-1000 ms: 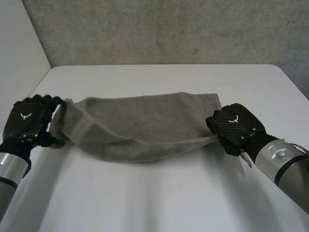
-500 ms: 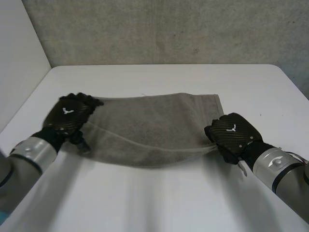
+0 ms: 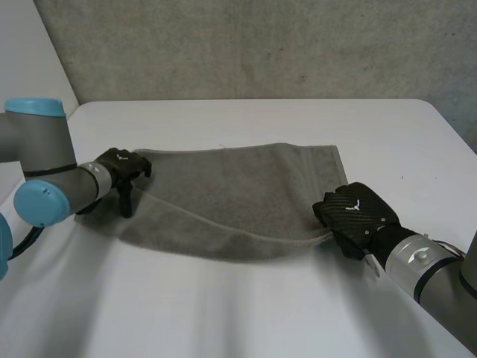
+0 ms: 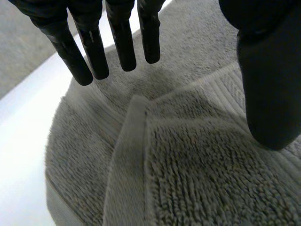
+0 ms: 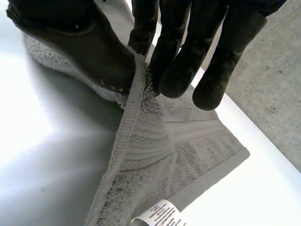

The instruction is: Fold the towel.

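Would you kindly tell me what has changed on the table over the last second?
The left hand carried its end of the towel inward, toward the right hand, laid it on the table and let go; its fingers are now close above the cloth. The towel, which sagged between the hands, lies flatter. The right hand stayed at the towel's right end, pinching its edge.

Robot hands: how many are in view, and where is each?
2. The left hand is open at the towel's left end, above a folded-over corner. The right hand pinches the towel's hem at its right end between thumb and fingers. None seems hidden.
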`<state>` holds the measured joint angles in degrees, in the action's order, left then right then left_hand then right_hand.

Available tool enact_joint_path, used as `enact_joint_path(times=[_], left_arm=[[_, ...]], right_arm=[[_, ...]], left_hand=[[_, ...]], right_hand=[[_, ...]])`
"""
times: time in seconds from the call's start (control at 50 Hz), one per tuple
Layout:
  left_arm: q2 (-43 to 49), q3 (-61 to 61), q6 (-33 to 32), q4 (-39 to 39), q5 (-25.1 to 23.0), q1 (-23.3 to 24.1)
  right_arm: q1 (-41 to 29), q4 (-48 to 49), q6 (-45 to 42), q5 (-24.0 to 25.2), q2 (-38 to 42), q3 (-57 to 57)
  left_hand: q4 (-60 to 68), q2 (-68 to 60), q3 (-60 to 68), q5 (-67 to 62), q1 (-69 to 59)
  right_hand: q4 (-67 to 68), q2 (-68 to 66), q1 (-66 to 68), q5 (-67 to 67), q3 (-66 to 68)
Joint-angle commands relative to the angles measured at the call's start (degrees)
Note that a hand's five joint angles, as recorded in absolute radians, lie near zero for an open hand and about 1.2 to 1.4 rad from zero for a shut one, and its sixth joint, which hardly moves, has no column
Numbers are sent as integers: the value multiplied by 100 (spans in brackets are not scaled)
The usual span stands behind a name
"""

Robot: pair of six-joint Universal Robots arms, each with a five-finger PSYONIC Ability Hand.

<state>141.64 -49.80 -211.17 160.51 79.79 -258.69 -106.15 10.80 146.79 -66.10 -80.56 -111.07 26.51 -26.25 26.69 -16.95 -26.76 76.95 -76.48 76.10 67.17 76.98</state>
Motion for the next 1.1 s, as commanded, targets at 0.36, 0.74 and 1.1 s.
enact_joint_path(times=[0.36,0.74,1.1], left_arm=[[276,322,-109,-917,-77,-24],[-295,-100,-249,-996,2,-94],[-1499,-1945,-249,-460,-86,-208]], right_arm=[[25,1,-63,-8,163,24],[25,1,-80,-17,163,15],[-10,1,-89,-52,163,7]], left_hand=[[372,-398,354,-328,-347],[5349,-5375,5331,-5305,-5324],[5349,-5375,5331,-5305,-5324]], right_hand=[[305,-352,390,283,302],[305,-352,390,283,302],[305,-352,390,283,302]])
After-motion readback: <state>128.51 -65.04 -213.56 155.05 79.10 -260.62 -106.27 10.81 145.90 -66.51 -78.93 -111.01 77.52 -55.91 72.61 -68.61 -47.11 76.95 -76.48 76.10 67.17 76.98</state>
